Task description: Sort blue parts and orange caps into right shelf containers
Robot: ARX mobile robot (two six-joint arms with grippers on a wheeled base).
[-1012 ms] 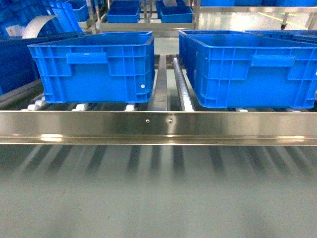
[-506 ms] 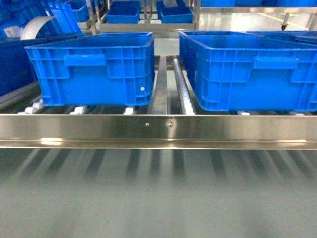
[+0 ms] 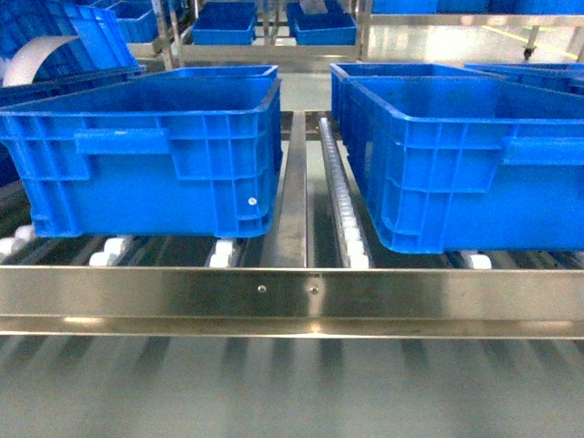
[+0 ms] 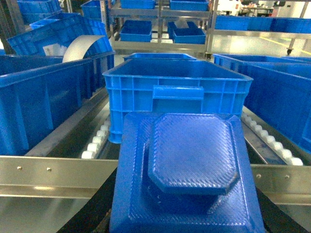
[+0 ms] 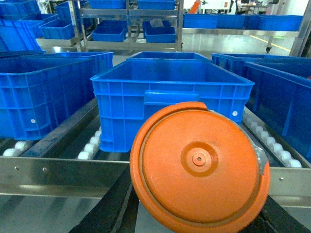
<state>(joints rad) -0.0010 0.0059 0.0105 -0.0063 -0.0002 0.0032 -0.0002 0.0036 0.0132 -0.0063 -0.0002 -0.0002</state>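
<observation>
I see two deep blue crates (image 3: pixel 151 151) on the roller shelf (image 3: pixel 292 306), the blue part (image 4: pixel 187 170) at 6 o'clock held by my left gripper, rigid and textured, and the orange cap (image 5: pixel 199 167) gripped right, glossy, likely slippery, best pinched at its rim.

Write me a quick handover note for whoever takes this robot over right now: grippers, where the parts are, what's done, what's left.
Left gripper: holds a blue part, facing a blue crate on the roller shelf; fingers not visible.
Right gripper: carries an orange cap, facing another crate; fingers not visible.
Head view: two crates sit side by side behind the steel rail; arms out of view.
Done: both pieces picked up.
Left: drop each piece into its crate. The crates look empty from the wrist cameras.
</observation>
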